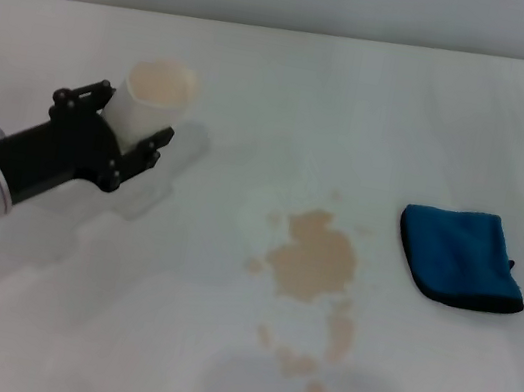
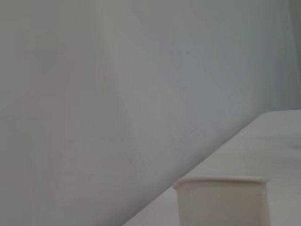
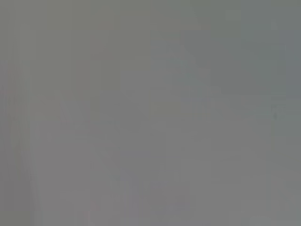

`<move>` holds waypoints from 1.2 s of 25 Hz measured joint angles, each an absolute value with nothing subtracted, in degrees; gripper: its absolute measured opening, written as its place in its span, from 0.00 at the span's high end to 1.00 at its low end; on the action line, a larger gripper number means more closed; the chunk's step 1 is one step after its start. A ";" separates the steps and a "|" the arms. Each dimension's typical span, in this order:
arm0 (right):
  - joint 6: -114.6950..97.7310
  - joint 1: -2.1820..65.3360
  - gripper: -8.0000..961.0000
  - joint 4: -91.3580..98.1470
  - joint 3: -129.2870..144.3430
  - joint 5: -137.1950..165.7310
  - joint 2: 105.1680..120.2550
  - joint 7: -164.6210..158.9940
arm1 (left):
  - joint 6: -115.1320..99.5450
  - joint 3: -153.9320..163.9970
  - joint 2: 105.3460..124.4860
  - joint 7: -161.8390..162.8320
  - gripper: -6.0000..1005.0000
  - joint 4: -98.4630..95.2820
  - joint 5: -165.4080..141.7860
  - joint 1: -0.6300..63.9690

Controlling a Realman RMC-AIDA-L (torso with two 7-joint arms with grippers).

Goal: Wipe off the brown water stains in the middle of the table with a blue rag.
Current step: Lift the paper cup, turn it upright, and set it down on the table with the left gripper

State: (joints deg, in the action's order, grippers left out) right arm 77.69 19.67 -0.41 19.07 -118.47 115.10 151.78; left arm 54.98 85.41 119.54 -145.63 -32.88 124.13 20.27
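The brown water stains [image 1: 311, 261] lie in the middle of the white table [image 1: 294, 70], a tan blotch with smaller droplets [image 1: 337, 336] trailing toward me. To its right the blue rag [image 1: 459, 256] lies folded flat, with nothing touching it. At the left my left gripper [image 1: 124, 126] is shut around a small whitish cup [image 1: 156, 96] that stands upright, well away from both stain and rag. The left wrist view shows that cup's rim [image 2: 221, 181] close up. My right gripper is out of view, and the right wrist view is plain grey.
Grey shadows fall on the table near its front edge below the droplets. A pale wall runs behind the table's far edge.
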 joint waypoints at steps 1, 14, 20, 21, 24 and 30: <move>77.72 19.61 0.09 -0.24 19.08 -118.47 115.08 151.78 | 54.98 86.52 119.55 -147.71 0.44 -31.73 126.50 20.23; 77.54 19.17 0.09 0.17 19.16 -118.48 114.97 151.78 | 55.26 91.75 119.65 -153.29 0.44 -23.37 135.67 20.94; 77.21 19.24 0.09 0.26 19.16 -118.48 114.96 151.79 | 55.02 92.70 119.79 -154.38 0.44 -20.71 135.77 22.29; 77.21 19.22 0.09 0.26 19.16 -118.48 114.96 151.78 | 55.02 92.75 119.79 -154.45 0.44 -20.29 135.78 22.52; 77.18 19.12 0.09 0.27 19.16 -118.47 114.96 151.79 | 55.00 92.82 119.79 -154.57 0.44 -19.24 135.79 23.02; 77.16 18.91 0.09 0.26 19.16 -118.47 114.96 151.78 | 54.93 92.96 119.82 -156.05 0.44 -18.11 135.71 23.20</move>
